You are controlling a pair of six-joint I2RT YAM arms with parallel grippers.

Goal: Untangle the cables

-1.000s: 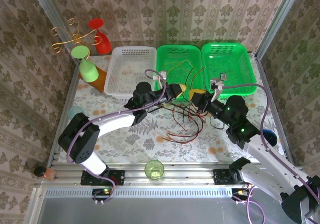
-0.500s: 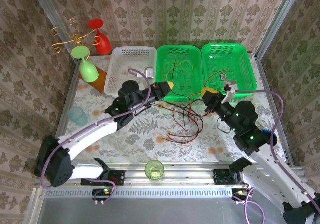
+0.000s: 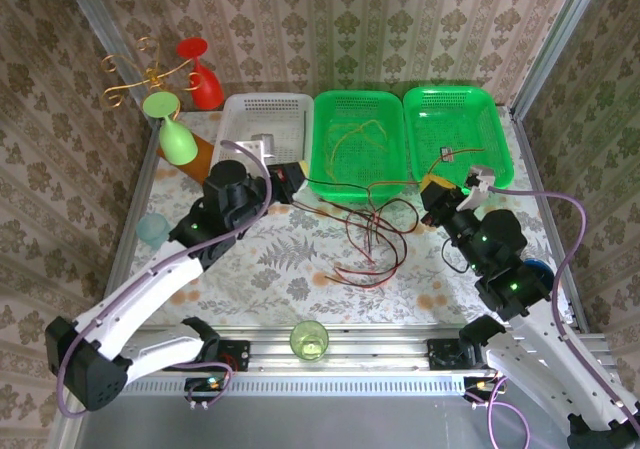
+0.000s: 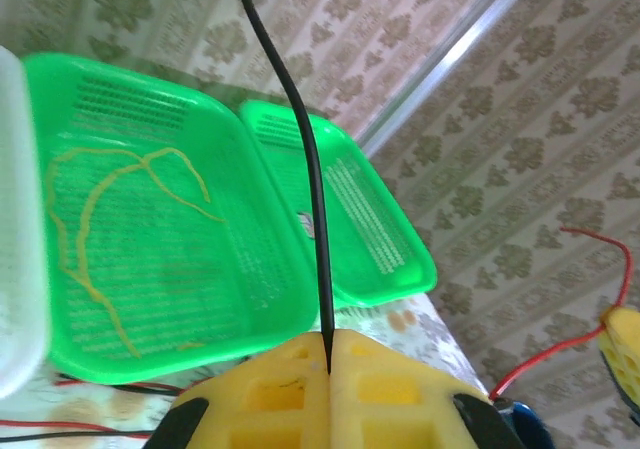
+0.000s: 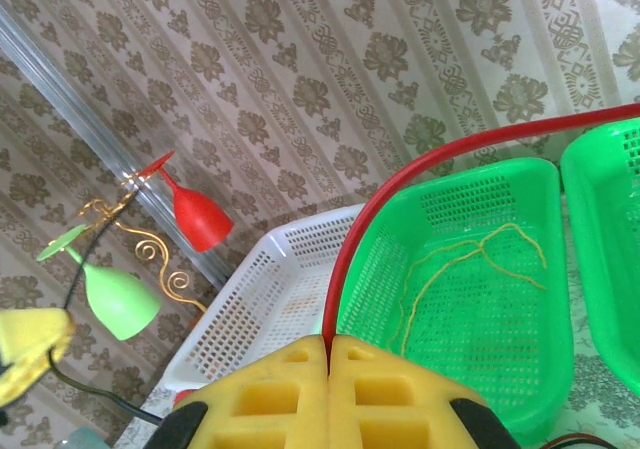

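The cables (image 3: 375,237) lie as a loose tangle of dark red and black wires on the tablecloth in front of the green baskets. My left gripper (image 3: 284,179) is shut on a black cable (image 4: 313,169) that sticks up between its yellow pads (image 4: 330,337). My right gripper (image 3: 434,189) is shut on a red cable (image 5: 400,184), which arcs up from its pads (image 5: 328,341). Both held cables run down into the tangle between the grippers. A yellow cable (image 3: 350,141) lies by itself in the middle green basket (image 3: 360,97).
A white basket (image 3: 262,102) and a second green basket (image 3: 455,94) flank the middle one. A red glass (image 3: 203,84), a green glass (image 3: 178,141) and a gold stand (image 3: 140,74) are at back left. A green cup (image 3: 309,340) stands at the front edge, a pale blue cup (image 3: 153,231) at left.
The two grippers have moved apart, the left one leftward and the right one rightward, each keeping its cable. The tangle between them has been drawn out wider.
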